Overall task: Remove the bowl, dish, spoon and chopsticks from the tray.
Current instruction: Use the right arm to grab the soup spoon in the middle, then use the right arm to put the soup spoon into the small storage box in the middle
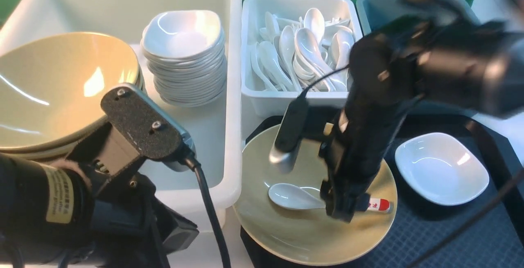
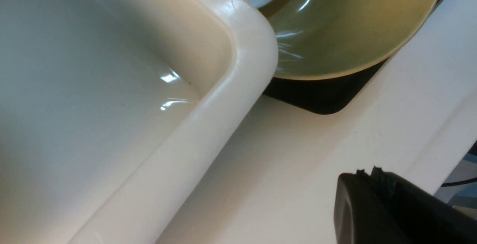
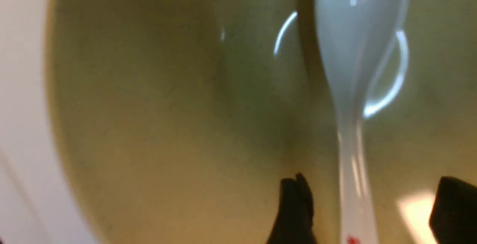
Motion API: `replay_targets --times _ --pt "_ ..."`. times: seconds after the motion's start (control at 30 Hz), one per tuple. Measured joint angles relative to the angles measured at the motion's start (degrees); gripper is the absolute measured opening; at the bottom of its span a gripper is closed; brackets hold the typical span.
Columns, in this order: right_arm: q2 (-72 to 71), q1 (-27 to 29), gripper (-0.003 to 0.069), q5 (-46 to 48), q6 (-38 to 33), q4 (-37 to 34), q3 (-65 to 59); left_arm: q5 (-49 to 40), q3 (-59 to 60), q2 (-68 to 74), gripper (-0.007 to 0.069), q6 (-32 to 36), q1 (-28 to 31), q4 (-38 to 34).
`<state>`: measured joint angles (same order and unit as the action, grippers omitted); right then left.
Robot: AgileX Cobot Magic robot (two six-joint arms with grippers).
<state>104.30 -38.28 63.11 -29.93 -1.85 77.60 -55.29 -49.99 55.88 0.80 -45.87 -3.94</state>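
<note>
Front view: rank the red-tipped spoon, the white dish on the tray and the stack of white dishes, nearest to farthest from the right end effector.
1. The spoon: in the bowl, its handle inside the open right end effector.
2. The dish: on the tray, to the right.
3. The stack of dishes: in the big tub, far back on the left.

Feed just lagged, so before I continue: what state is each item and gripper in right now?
bowl: upright on the tray, spoon inside
spoon: lying in the bowl, not gripped
dish: upright, empty, on the tray
tray: carrying bowl and dish
right gripper: open, straddling the spoon handle
left gripper: shut, empty, near the white tub
chopsticks: not in view
</note>
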Motion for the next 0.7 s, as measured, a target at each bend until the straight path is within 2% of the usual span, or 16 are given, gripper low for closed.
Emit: replay_targets --times 0.2,0.3,0.33,0.43,0.6,0.7 --pt "4.9 0.0 0.0459 -0.92 -0.39 1.12 -0.16 1.14 0.0 0.0 -0.0011 -0.04 0.0 0.0" --pt "5.56 0.0 0.034 -1.01 -0.66 1.47 -0.16 1.7 0.0 0.0 -0.0011 -0.04 0.0 0.14" --pt "5.44 0.0 0.0274 -0.73 -0.78 1.85 0.06 1.91 0.0 0.0 -0.0011 -0.06 0.0 0.14" --pt "4.68 0.0 0.0135 0.23 -0.93 1.85 1.46 3.01 0.0 0.0 -0.0011 -0.01 0.0 0.14" --pt "1.59 0.33 0.0131 1.35 1.33 5.74 7.9 4.44 0.0 -0.06 -0.0011 -0.01 0.0 0.14" --pt "0.75 2.34 0.0131 1.12 3.85 6.84 14.59 4.73 0.0 -0.06 -0.0011 -0.01 0.0 0.24"
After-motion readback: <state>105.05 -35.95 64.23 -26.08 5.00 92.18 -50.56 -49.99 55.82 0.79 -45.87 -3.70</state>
